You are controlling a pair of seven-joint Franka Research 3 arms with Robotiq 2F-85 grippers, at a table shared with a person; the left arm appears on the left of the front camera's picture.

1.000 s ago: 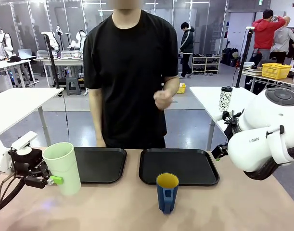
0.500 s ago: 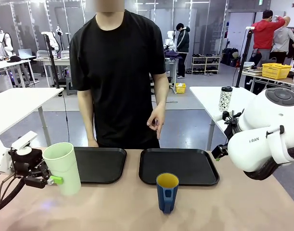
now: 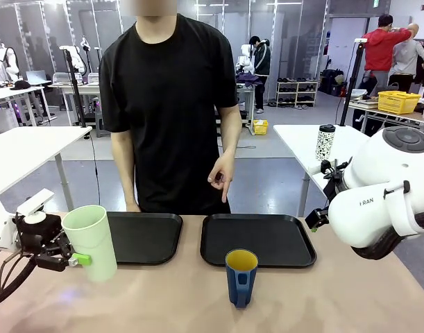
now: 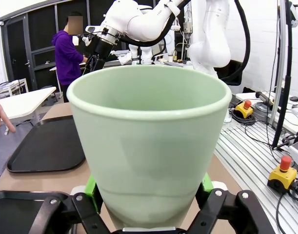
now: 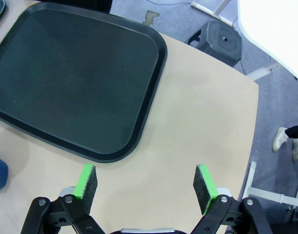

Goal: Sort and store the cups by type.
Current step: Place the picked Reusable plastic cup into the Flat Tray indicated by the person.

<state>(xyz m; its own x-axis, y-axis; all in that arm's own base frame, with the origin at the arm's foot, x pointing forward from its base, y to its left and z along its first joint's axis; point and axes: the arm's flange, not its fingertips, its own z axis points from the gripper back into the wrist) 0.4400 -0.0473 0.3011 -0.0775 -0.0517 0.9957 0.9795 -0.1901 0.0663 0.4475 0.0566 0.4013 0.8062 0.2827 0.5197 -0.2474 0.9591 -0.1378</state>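
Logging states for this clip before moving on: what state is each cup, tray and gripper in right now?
green cup: upright, clamped between the left gripper's pads.
blue mug: upright on the table, in front of the right tray, not gripped.
left tray: flat, nothing on it.
right tray: flat, nothing on it.
left gripper: shut on the green cup.
right gripper: open, holding nothing.

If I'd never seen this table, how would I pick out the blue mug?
Look at the tan table, then at the right-hand black tray at its far side. Just in front of that tray, nearer the robot, stands the mug by itself. It is short, dark blue, handled and yellow inside, unlike the tall pale green tumbler at the left.
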